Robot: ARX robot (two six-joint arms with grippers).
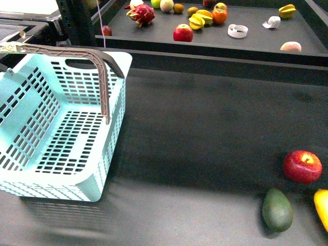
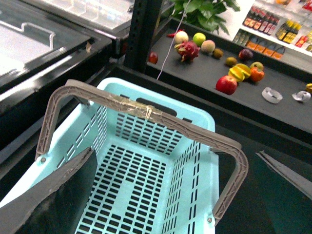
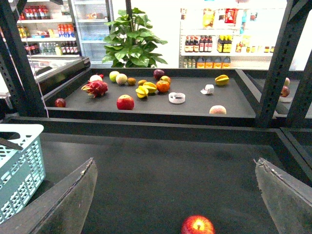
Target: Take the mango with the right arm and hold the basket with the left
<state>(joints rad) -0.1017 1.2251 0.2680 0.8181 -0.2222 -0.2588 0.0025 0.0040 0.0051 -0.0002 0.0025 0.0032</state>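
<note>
I see one pale turquoise slotted plastic basket (image 1: 115, 128) and one yellow-orange oval mango (image 1: 322, 207); my left gripper (image 2: 174, 152) and right gripper (image 3: 175, 160) gape wide, empty.

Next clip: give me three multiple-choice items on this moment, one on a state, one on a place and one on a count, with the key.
1. The basket is:
A) empty
B) holding an apple
C) lying upside down

2. In the front view the mango lies:
A) inside the basket
B) at the left edge of the near table
C) at its right edge, beside the dark green fruit

3. Fruits lying on the near table:
A) one
B) three
C) six

Key:
1 A, its slotted floor shows bare and it stands upright.
2 C, only a yellow-orange part of it shows at the frame's right edge.
3 B, the red apple, the dark green fruit and the mango.
</note>
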